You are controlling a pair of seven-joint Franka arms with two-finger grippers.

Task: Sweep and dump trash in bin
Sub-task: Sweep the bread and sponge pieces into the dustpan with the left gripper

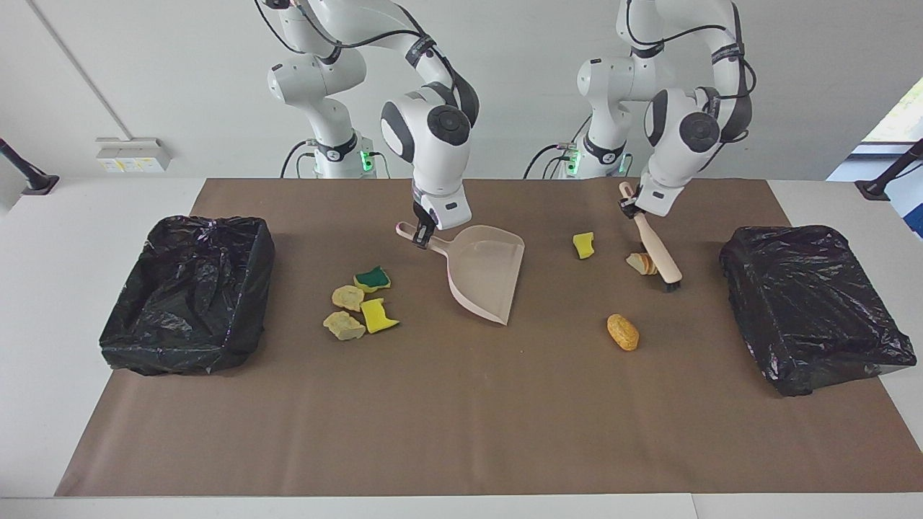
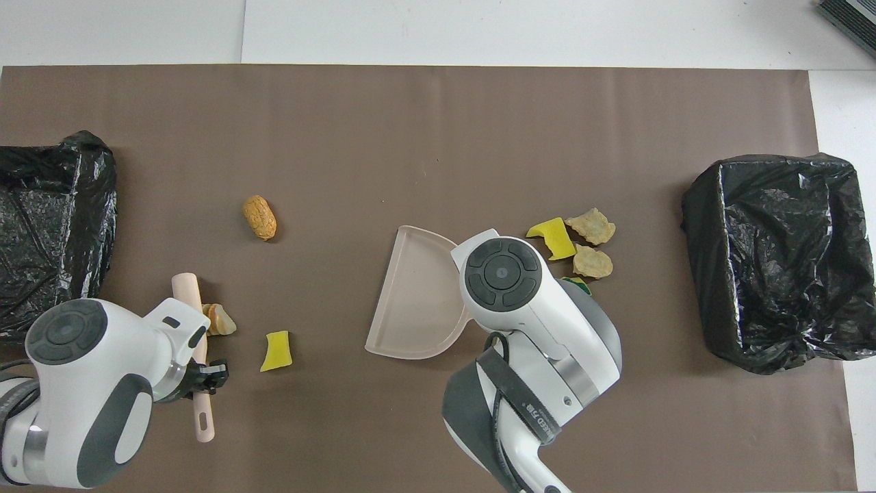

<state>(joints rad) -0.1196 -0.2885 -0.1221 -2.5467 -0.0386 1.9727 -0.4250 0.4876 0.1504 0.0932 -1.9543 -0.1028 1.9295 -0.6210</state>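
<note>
We have both arms at work: the left gripper [image 1: 633, 205] is clamped on the handle of the brush [image 1: 657, 249], and the right gripper [image 1: 422, 234] is clenched on the handle of the dustpan [image 1: 487, 277], which sits mid-mat. Reading the facing view as a clock around the pan, we have a bread slice [image 1: 640, 263] touching the brush at three o'clock, a yellow sponge piece [image 1: 584, 245] at two, and a golden-brown chunk [image 1: 623, 332] alone at four. The cluster of four [image 1: 360, 303], sponges and tan chunks, lies at nine. None of the trash is in the pan yet. The pan's mouth opens toward three, toward the brush, so a sweep toward it could push the slice over the lip. We cannot tell whether that lip lies flat on the mat; any gap would let scraps slide under. A brisk stroke could bounce the light sponge away, and the rounded chunk looks ready to roll. The loose black liners of the bins, one at nine [image 1: 180, 353] and one at three [image 1: 807, 303], could catch the pan's edge at dumping. The brown mat [image 1: 461, 418] is smooth and covers a white table [image 1: 43, 288]. A plain pale wall with a socket box [image 1: 132, 155] stands at ten.
</note>
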